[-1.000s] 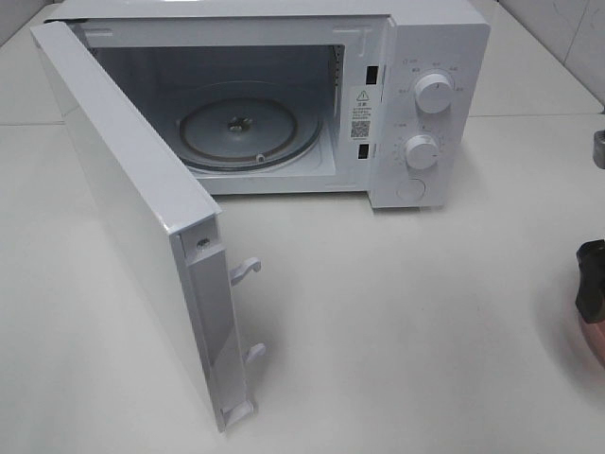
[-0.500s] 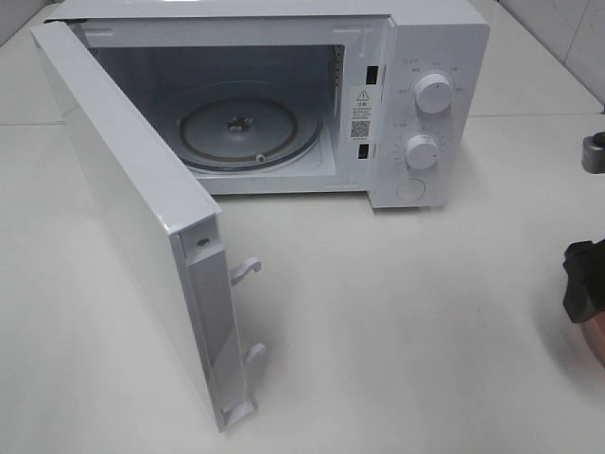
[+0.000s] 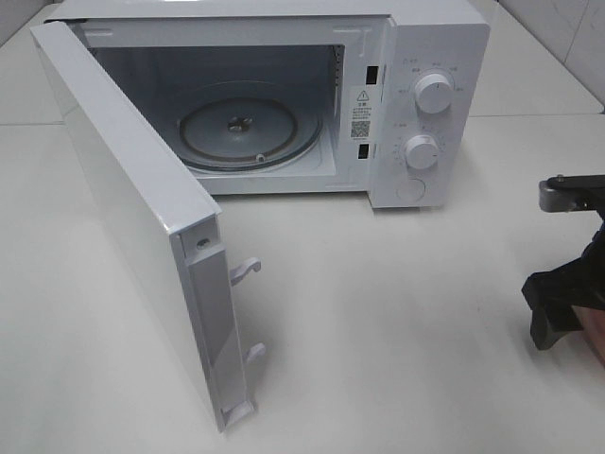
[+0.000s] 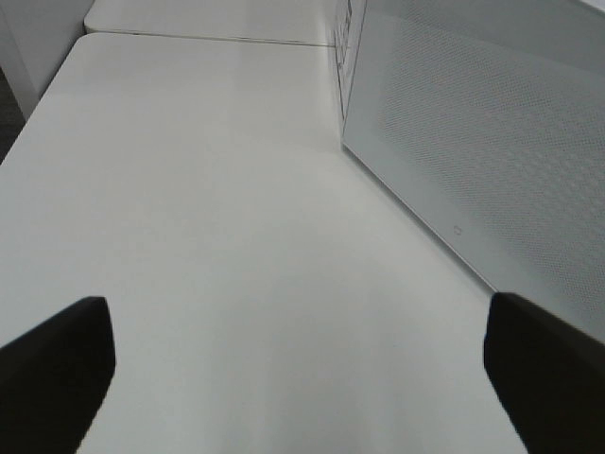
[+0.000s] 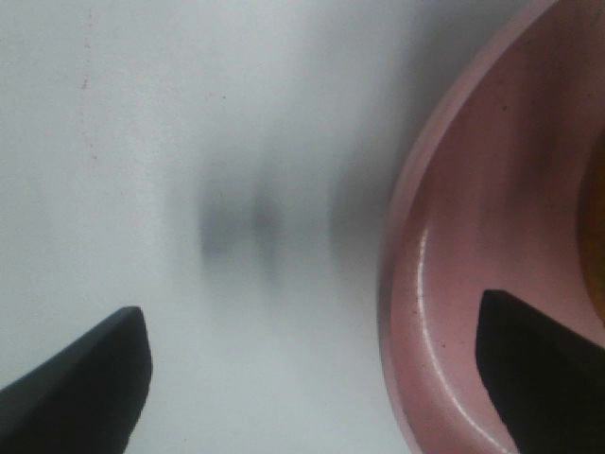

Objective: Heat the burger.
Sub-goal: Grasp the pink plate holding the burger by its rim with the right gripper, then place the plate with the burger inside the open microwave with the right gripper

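Microwave (image 3: 416,57): door (image 3: 123,218) swung fully open, turntable (image 3: 250,128) bare.

Left gripper (image 4: 302,374): fingers spread wide over bare table (image 3: 378,331) beside the door, holding nothing.

Right gripper (image 5: 312,378): fingers spread, straddling the rim of the pink plate (image 5: 402,284), 1 finger outside on the table side, 1 over the plate's inside. No contact evident.

Burger (image 5: 598,227): barely shown. A tan sliver at the edge of the right wrist view, on the plate, is probably it. It is well apart from the microwave.

Risks, as judged: a 1-sided rim pinch may let the plate sag, sliding or toppling the tall burger. A low carry could catch the cavity sill.
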Controlling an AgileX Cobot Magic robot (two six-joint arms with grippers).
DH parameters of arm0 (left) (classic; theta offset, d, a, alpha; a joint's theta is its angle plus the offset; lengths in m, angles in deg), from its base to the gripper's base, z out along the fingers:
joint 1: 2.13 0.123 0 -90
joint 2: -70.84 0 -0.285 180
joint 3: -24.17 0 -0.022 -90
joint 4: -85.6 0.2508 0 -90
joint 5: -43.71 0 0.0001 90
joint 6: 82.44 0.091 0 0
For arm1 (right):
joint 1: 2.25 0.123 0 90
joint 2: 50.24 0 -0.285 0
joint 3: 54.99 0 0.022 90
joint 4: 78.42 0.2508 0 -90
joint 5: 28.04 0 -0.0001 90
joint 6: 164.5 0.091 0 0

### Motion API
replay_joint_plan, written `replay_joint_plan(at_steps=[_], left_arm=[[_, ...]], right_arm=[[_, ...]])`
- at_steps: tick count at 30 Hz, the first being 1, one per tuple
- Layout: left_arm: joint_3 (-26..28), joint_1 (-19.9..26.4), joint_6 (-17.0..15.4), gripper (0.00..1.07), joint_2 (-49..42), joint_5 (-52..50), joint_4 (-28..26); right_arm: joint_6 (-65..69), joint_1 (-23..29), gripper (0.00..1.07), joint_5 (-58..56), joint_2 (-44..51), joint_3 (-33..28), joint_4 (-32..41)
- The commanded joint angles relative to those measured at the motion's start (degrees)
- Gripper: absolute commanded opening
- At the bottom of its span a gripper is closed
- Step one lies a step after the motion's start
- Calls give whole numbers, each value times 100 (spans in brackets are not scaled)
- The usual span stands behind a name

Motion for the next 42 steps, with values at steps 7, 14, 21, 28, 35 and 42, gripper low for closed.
replay_joint_plan(at_steps=[7, 14, 21, 28, 35, 42], left_arm=[[0, -34, -11, 98, -23, 0, -6], [0, -34, -11, 98, -23, 0, -6], [0, -34, -11, 98, -23, 0, -6], [0, -34, -11, 98, -23, 0, -6], [0, -34, -11, 98, -23, 0, -6], [0, -34, -11, 98, -23, 0, -6]], right_arm=[[-155, -34, 80, 281, -544, 0, 138], [-149, -34, 75, 602, -814, 0, 115], [-120, -34, 60, 607, -814, 0, 63], [-109, -34, 22, 699, -814, -109, 52], [-80, -34, 0, 785, -814, -172, -92], [-63, -29, 0, 779, -814, -172, -97]])
